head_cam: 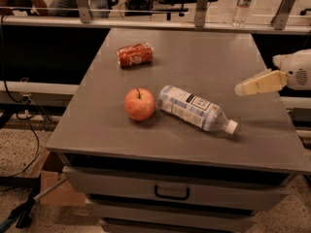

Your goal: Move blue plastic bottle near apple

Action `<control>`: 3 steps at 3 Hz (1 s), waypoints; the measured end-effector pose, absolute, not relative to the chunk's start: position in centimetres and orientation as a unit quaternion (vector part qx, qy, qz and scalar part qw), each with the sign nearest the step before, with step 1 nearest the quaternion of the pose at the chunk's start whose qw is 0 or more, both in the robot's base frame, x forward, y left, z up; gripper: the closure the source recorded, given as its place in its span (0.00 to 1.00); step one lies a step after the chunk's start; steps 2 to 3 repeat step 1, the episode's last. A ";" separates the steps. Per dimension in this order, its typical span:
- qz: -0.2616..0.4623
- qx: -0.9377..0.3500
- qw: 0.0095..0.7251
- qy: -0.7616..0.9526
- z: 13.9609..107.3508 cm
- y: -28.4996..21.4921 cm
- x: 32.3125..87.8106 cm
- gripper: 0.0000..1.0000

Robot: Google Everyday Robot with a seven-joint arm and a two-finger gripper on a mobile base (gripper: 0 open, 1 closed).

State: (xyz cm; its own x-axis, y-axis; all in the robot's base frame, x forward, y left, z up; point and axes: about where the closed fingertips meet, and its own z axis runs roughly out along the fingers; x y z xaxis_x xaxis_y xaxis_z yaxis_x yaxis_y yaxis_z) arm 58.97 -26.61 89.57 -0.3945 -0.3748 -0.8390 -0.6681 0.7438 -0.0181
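Observation:
The blue plastic bottle (pixel 192 108) lies on its side on the grey table (pixel 209 52), its white cap pointing to the front right. Its base end lies right beside the red-orange apple (pixel 140 104), with a small gap between them. My gripper (pixel 256 74) is at the table's right edge, to the right of the bottle and above it, clear of it. It is open and holds nothing. One cream finger (pixel 260 83) points left toward the table's middle.
A crushed red soda can (pixel 135 55) lies at the back left of the table. A slimmer clear bottle (pixel 243 4) stands upright behind the rail at the back. Drawers with a dark handle (pixel 171 193) are under the tabletop. A cardboard box (pixel 56 188) sits on the floor at the left.

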 end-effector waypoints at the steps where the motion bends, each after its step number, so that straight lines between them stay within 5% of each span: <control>1: 0.140 -0.299 0.475 0.816 90.4 -27.6 60.6 0.00; 3: 0.140 -0.299 0.475 0.816 90.4 -27.6 60.6 0.00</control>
